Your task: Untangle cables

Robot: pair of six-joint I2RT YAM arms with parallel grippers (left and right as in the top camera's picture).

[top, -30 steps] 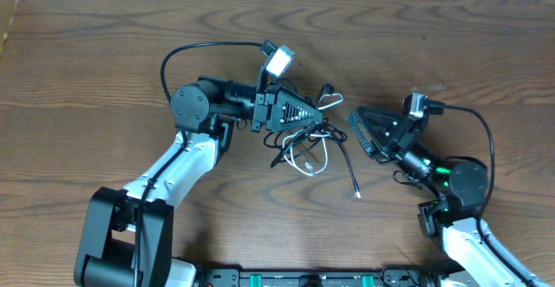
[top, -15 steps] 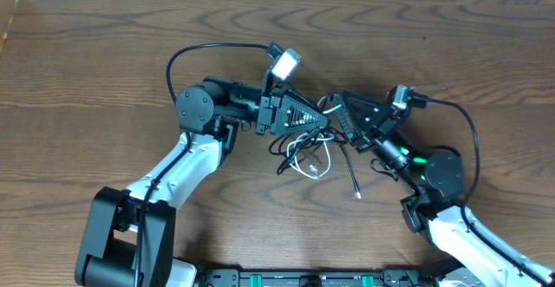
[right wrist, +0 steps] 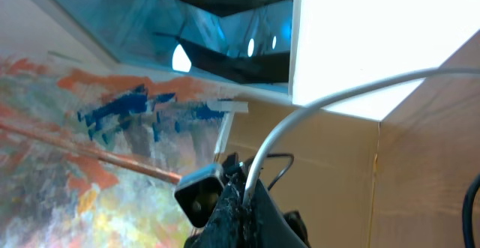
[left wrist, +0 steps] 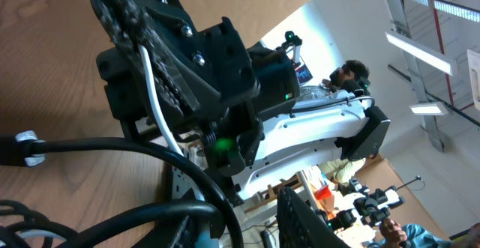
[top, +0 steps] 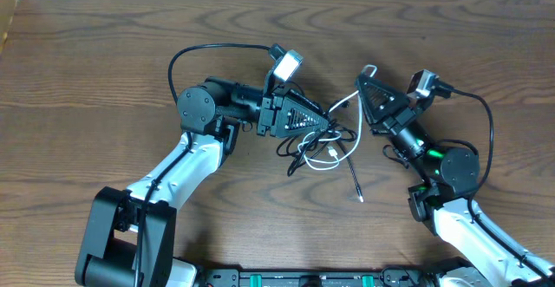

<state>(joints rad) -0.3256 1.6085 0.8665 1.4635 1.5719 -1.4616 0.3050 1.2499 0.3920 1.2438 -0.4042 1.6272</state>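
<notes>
Above the wooden counter (top: 104,53) the cables (top: 316,144) are hanging in a loose knot of black and white loops between the two arms, near the middle. The right gripper (top: 366,77) is clamping its jaws together on the white cable (top: 347,101) and holding it up above the counter, so that the cord is running taut from the fingertips down and leftward into the knot. In the right wrist view the same white cable (right wrist: 315,109) is curving up out of the closed fingertips. The left gripper (top: 328,118) is pointing rightward with its tips sitting at the upper edge of the knot, touching or just over the black loops; its jaws are partly open. One black cable (top: 353,176) is trailing straight out of the knot toward the near edge, ending in a small pale plug (top: 360,198) hanging above the wood.
</notes>
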